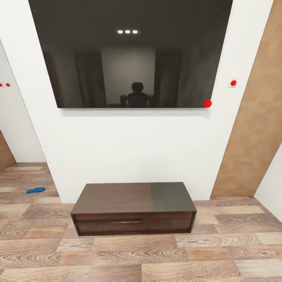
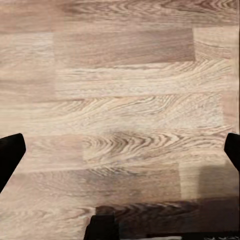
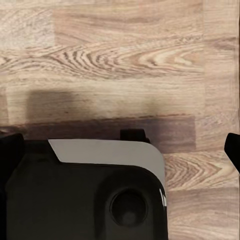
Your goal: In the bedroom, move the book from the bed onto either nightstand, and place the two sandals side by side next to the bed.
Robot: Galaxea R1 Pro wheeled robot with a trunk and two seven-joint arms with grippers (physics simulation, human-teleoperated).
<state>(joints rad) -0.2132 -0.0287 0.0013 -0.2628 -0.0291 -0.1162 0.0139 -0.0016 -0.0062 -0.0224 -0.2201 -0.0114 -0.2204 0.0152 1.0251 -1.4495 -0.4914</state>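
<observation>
Against the white wall, closed TV cabinet (image 1: 133,207), blue sandal (image 1: 35,190) leftward, both tools wide apart, empty.

Wall-mounted screen (image 1: 131,53) above a low cabinet (image 1: 134,207) standing on the plank floor (image 1: 219,254) against the wall (image 1: 129,149); one sandal (image 1: 35,190) lies on the floor far left, beyond the wall's corner.
</observation>
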